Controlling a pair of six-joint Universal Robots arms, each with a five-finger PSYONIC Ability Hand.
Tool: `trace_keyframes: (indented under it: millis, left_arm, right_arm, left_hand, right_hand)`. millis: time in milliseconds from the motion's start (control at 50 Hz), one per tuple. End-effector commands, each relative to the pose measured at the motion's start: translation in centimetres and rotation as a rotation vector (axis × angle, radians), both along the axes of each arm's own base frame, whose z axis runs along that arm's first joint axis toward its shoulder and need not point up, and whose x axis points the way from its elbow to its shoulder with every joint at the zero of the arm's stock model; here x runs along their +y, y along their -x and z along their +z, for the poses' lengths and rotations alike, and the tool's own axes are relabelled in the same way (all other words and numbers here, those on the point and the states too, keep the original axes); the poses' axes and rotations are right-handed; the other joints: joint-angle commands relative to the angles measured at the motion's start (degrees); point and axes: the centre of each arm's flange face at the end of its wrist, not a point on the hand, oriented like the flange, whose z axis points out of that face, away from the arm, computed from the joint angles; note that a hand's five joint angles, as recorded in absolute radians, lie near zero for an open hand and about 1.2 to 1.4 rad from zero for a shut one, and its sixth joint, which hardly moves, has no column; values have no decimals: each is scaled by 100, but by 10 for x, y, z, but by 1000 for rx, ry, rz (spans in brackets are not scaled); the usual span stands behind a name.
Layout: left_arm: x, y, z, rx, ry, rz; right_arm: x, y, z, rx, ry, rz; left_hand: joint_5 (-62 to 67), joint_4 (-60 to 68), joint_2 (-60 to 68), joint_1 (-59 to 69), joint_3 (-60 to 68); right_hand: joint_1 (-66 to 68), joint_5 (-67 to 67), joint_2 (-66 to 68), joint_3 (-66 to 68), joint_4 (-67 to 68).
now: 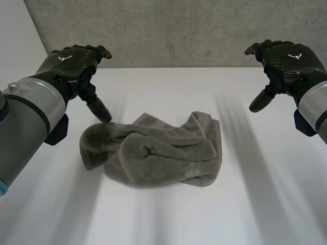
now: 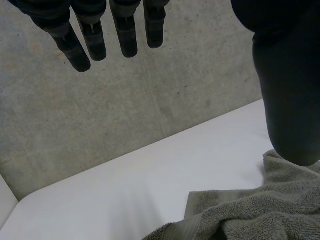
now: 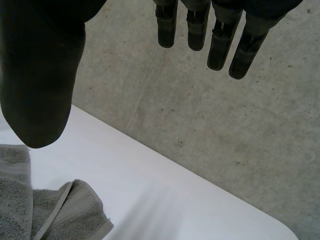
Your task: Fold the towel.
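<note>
A grey towel (image 1: 153,150) lies crumpled in a heap at the middle of the white table (image 1: 168,87). My left hand (image 1: 76,64) hovers above the table behind the heap's left end, open, fingers straight and thumb hanging down, holding nothing. My right hand (image 1: 286,61) hovers at the far right, well clear of the cloth, also open and empty. In the left wrist view the straight fingers (image 2: 125,35) point at the wall, with the towel (image 2: 250,210) under the thumb. The right wrist view has the fingers (image 3: 220,40) against the wall, with a hemmed towel corner (image 3: 60,210) under the thumb.
A bare concrete wall (image 1: 179,30) runs along the table's far edge. White tabletop lies open on both sides of the heap and in front of it.
</note>
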Motion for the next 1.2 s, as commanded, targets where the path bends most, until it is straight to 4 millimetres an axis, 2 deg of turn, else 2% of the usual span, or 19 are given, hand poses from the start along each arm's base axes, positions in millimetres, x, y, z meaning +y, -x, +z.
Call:
trace_keyframes:
  millis: [20,200,280,340,420,520,700,740,780,800,820,840,860,880,940,960,1060,1120,1200]
  left_arm:
    - [-1,0,0,0,2,1]
    - [-6,4,-8,4,9,-5]
    - [-29,18,-35,-17,-7,-8]
    - [-46,29,-55,-67,-24,-15]
    - [-60,40,-76,-128,-39,-31]
    - [-86,55,-123,-227,-80,-47]
    - [-101,64,-170,-328,-124,-69]
    - [-101,64,-176,-348,-132,-75]
    - [-100,63,-182,-372,-147,-77]
    - [-100,63,-182,-373,-147,-77]
    - [-98,62,-181,-373,-150,-77]
    - [-96,62,-179,-374,-155,-75]
    - [-96,62,-179,-374,-155,-75]
    - [-92,63,-173,-372,-153,-80]
    - [-83,61,-145,-344,-120,-69]
    - [-83,61,-145,-344,-120,-69]
    - [-56,47,-89,-193,-60,-29]
    - [-39,39,-70,-90,-63,-18]
    - [-20,28,-59,-10,-82,-11]
  right_arm:
    - [-2,-1,-4,4,-11,0]
    - [-13,-6,-24,31,-58,29]
    - [-27,-25,-53,53,-127,130]
    - [-32,-35,-63,64,-141,177]
    - [-50,-66,-96,133,-157,273]
    - [-67,-91,-127,212,-128,321]
    - [-94,-119,-177,285,-91,348]
    - [-96,-121,-181,292,-86,343]
    - [-97,-122,-185,303,-86,335]
    - [-97,-122,-188,312,-91,330]
    - [-97,-121,-187,312,-91,319]
    - [-97,-121,-187,312,-91,319]
    - [-96,-122,-187,311,-97,314]
    - [-96,-118,-192,313,-117,304]
    - [-94,-116,-191,316,-125,298]
    - [-93,-113,-187,314,-128,294]
    - [-79,-104,-159,300,-128,299]
    - [-64,-93,-145,288,-148,298]
    - [-57,-49,-121,261,-177,240]
  left_hand:
    - [-1225,-462,-451,-485,-399]
    - [-1120,-356,-345,-380,-294]
    - [-264,500,511,476,562]
    - [-145,619,630,595,681]
    - [-144,620,630,596,682]
    - [-195,569,580,545,631]
    - [24,788,799,764,850]
    - [646,1410,1421,1386,1472]
    - [2820,3584,3595,3560,3646]
    - [2833,3597,3608,3573,3659]
    - [4265,5029,5040,5005,5091]
    - [5562,6326,6337,6302,6388]
    - [5575,6339,6350,6315,6401]
    - [5773,6536,6547,6513,6599]
    - [5775,6538,6549,6515,6601]
    - [5775,6538,6549,6515,6601]
    - [5775,6538,6549,6515,6601]
    - [5775,6538,6549,6515,6601]
    - [5775,6538,6549,6515,6601]
  right_hand:
    - [-255,-343,-444,-436,-510]
    - [-255,-343,-444,-436,-510]
    - [-255,-343,-444,-436,-510]
    - [-255,-343,-444,-436,-510]
    - [-255,-343,-444,-436,-510]
    - [-255,-343,-444,-436,-510]
    - [-255,-343,-444,-436,-510]
    - [81,-7,-108,-99,-174]
    - [914,826,725,733,659]
    - [1813,1725,1624,1633,1558]
    - [3687,3600,3499,3507,3432]
    - [3706,3618,3518,3526,3451]
    - [5738,5650,5549,5557,5483]
    - [6735,6647,6546,6555,6480]
    - [6745,6657,6556,6564,6490]
    - [6745,6657,6556,6564,6490]
    - [6745,6657,6556,6564,6490]
    - [6745,6657,6556,6564,6490]
    - [6745,6657,6556,6564,6490]
